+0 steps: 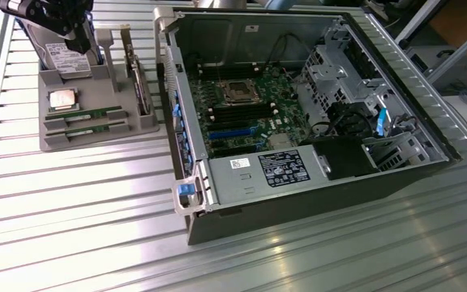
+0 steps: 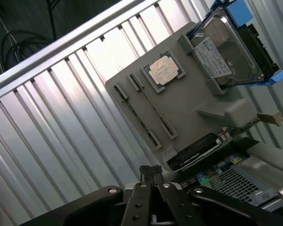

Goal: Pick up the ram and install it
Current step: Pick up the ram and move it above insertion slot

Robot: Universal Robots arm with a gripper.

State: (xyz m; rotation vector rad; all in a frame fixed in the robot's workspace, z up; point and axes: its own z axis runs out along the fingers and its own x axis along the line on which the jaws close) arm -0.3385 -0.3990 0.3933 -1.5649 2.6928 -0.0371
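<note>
While my tool hangs above the hard drive at one end of the grey holder, I see its fingers pinched together with nothing between them. Farther from the tool, past the processor chip, the ram stands on its long edge in its slot, untouched. The open computer case sits beside the holder on the ribbed counter.
</note>
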